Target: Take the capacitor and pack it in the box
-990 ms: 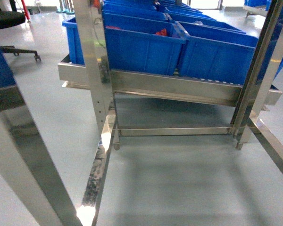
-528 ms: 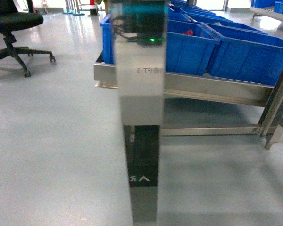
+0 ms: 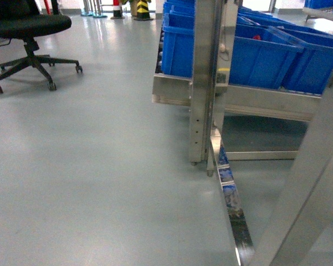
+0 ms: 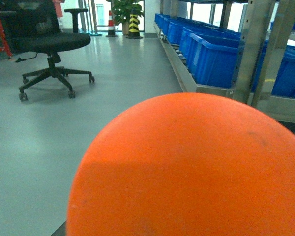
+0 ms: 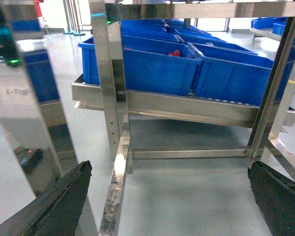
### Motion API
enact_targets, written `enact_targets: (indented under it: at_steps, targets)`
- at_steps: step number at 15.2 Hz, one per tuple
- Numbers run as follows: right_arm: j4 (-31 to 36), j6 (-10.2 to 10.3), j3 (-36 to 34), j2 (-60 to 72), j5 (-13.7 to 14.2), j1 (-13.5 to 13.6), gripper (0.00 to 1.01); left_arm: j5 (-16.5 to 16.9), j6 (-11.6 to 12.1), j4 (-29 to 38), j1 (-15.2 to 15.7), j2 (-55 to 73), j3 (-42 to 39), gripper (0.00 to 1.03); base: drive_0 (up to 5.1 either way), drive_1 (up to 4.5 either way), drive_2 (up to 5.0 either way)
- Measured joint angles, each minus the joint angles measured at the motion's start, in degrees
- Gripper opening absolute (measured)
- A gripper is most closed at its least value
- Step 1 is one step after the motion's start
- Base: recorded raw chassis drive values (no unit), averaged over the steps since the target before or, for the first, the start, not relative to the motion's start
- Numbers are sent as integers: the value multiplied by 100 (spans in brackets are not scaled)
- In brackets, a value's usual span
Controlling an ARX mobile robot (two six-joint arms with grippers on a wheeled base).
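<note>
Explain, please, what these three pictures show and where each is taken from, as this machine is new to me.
This is a wheeled robot with two arms. The head camera looks over the floor at a steel rack carrying blue bins, an office chair to the left. The left wrist camera is mostly blocked by something orange and rounded, probably the capacitor, very close; that arm's tool is hidden. The right wrist camera shows the right tool open and empty, facing the rack. The packing box appears nowhere.
</note>
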Motion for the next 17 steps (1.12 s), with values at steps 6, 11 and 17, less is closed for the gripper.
enact_targets:
  at_steps: [6,11,17]
  targets:
    - [13,0,0,2,2,0,98,0,0,4,0,0,0,43,-498,248,248]
    - [2,0,0,2,0,0,98,-2,0,2,0,0,0,43,-498,248,248]
    - [26,0,0,2,0,0,98,0,0,17,0,0,0,43,-506,239,239]
